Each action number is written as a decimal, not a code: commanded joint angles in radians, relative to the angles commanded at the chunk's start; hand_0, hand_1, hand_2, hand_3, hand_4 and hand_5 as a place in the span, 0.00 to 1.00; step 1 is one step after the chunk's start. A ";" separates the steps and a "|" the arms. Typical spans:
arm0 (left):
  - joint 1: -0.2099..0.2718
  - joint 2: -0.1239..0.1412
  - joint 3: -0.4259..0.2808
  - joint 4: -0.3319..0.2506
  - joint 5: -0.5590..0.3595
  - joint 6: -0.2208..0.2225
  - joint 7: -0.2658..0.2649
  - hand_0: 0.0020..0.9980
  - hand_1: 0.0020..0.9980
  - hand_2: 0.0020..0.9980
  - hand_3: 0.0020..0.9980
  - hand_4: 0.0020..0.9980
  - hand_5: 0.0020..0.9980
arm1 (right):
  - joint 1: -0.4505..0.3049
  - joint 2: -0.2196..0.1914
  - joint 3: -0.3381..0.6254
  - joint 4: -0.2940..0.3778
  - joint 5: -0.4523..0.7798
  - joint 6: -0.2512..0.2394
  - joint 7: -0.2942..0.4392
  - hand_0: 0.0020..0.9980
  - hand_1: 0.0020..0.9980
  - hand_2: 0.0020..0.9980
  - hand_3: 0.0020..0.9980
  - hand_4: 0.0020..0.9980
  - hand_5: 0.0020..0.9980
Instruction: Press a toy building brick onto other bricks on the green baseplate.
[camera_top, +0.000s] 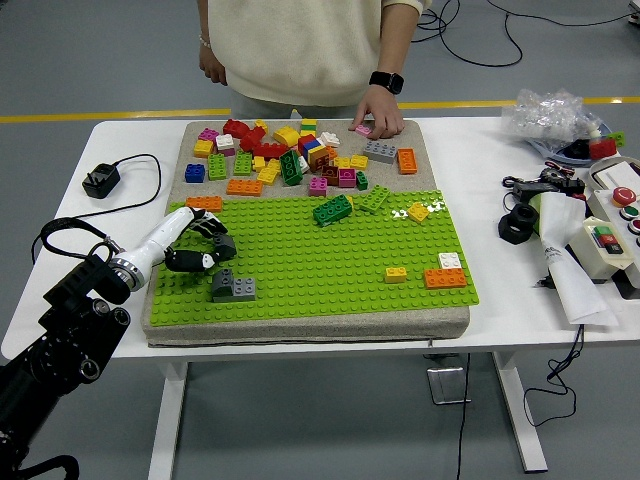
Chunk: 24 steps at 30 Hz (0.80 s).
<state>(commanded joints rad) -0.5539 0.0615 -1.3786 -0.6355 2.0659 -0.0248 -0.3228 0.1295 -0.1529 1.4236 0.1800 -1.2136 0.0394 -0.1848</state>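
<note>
left hand (196, 246) fingers curled, grasping a dark grey brick | grey bricks (233, 287) on green baseplate (330, 262)

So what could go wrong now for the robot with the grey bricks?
1. The left hand hovers just above and left of the grey bricks, holding a dark grey brick; a press from there may land off-centre and tilt them.
2. The bricks sit close to the baseplate near-left corner, so a push could slide the mat toward the table edge.
3. The person's hand rests on the loose bricks, far from the robot's hand.
</note>
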 joint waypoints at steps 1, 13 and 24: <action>0.000 0.000 0.000 -0.001 0.000 0.000 0.000 0.74 0.62 0.53 0.56 0.52 0.00 | 0.000 0.000 0.000 0.000 0.000 0.000 0.000 0.79 0.71 0.76 0.77 1.00 0.69; 0.015 0.016 -0.014 -0.081 0.001 -0.005 0.006 0.74 0.62 0.53 0.56 0.51 0.00 | -0.001 -0.002 0.004 0.000 0.001 0.002 0.001 0.79 0.71 0.76 0.77 1.00 0.69; 0.071 0.054 0.003 -0.280 -0.004 -0.019 0.031 0.73 0.62 0.53 0.56 0.50 0.00 | -0.001 -0.009 0.015 0.000 0.003 0.003 0.007 0.79 0.71 0.76 0.77 1.00 0.69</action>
<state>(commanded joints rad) -0.4833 0.1155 -1.3756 -0.9159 2.0614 -0.0442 -0.2917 0.1289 -0.1622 1.4383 0.1800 -1.2104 0.0428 -0.1773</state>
